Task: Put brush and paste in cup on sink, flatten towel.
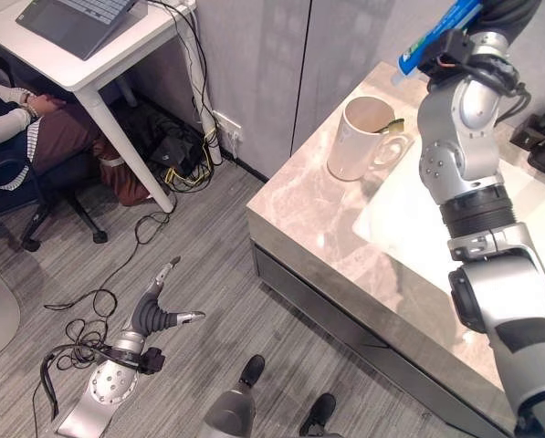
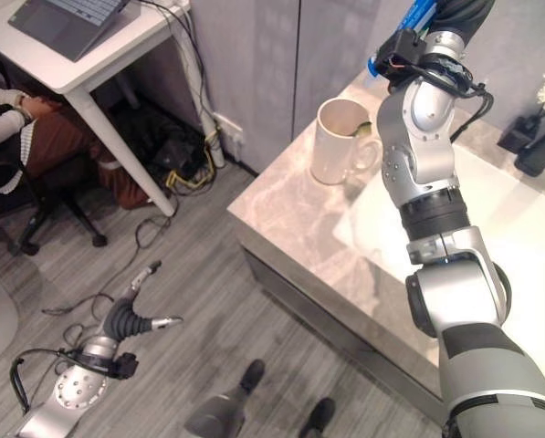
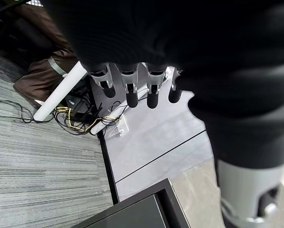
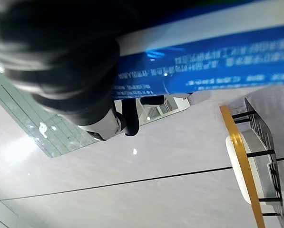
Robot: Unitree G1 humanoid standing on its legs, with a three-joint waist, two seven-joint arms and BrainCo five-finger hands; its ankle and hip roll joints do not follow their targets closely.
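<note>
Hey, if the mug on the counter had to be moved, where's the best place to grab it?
Probably by the mug's handle, which sticks out toward the sink on an upright body. Come from the sink side, or wrap the body from the counter edge, clear of whatever leans on the rim.

The floor [image 1: 208,301] is covered in grey striped carpet. A marble-topped counter [image 1: 318,237] is set against a wall of pale grey panels [image 1: 254,64]. To the left of the counter, a white desk [image 1: 99,64] is seen carrying a laptop [image 1: 76,20], with a tangle of cables [image 1: 181,160] beneath it. A seated person [image 1: 16,128] is partly seen at the desk.
</note>
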